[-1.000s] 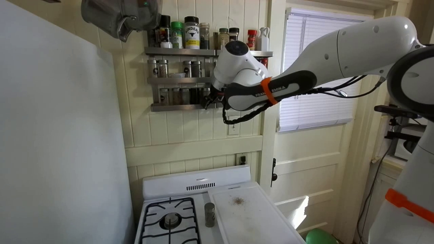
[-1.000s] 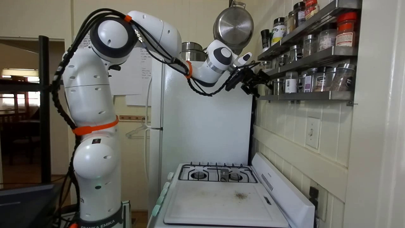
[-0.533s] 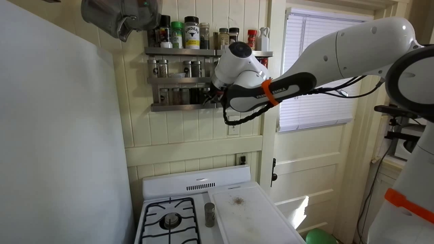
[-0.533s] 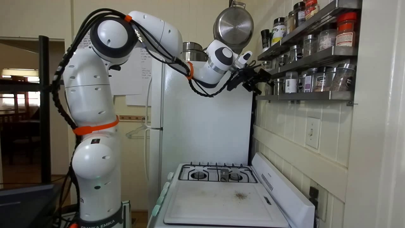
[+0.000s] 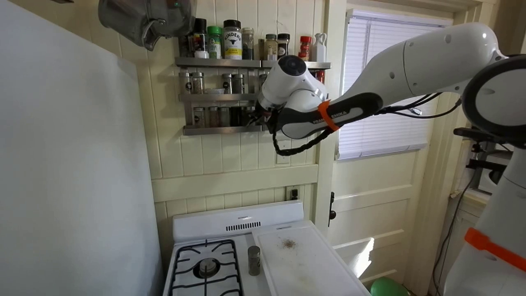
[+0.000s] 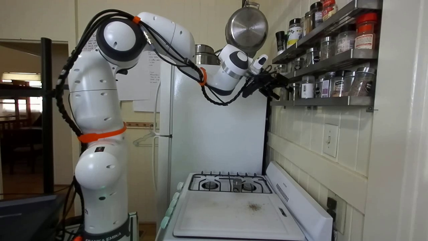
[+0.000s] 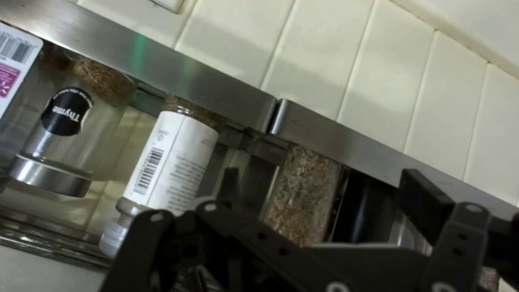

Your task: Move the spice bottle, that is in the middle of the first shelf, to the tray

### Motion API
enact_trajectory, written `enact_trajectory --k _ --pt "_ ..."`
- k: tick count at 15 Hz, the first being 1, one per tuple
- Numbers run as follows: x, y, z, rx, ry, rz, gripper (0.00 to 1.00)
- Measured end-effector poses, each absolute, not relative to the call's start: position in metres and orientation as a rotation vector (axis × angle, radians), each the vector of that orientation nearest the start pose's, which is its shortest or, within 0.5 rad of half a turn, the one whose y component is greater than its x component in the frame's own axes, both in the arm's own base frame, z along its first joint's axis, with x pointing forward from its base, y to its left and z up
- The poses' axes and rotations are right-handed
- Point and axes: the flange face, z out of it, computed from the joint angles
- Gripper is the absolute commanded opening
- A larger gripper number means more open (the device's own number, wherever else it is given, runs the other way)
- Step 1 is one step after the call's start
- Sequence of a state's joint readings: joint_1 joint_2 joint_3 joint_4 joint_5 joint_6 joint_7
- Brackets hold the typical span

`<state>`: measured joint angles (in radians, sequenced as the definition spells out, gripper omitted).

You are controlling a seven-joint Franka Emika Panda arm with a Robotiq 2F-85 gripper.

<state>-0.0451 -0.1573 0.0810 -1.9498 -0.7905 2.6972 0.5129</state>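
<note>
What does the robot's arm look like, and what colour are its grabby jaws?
The arm is white and chunky, with rounded joints, a dark ring and orange straps. Black cables run along it. Pale letters on a black stripe say EMIKA. The gripper is black, with angular, linked black jaws and pale round bolts.

The bottom shelf [image 7: 202, 84] carries bottles [image 7: 172, 162] and jars [image 7: 67, 142] (one labelled Thyme), the stove [image 5: 255, 285] the tray [image 5: 312, 263] and another jar [image 5: 254, 263]

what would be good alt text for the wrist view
Open black gripper before a metal spice shelf, pictured upside down and tilted. Between its fingers shows a jar of coarse tan grains; at picture left, a white-labelled bottle and a Thyme jar.
</note>
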Motion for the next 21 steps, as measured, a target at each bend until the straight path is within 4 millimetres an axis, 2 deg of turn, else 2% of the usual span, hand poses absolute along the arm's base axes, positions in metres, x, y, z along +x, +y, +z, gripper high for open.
enact_trajectory --k 6,12,19,21 --pt "0.563 0.045 0.647 -2.994 -0.119 -1.752 1.0" --pt "0.563 0.034 0.642 -2.95 0.003 -1.754 1.0" --pt "0.564 0.031 0.638 -2.858 0.011 -1.823 1.0" --pt "0.564 0.029 0.637 -2.846 0.016 -1.834 0.92"
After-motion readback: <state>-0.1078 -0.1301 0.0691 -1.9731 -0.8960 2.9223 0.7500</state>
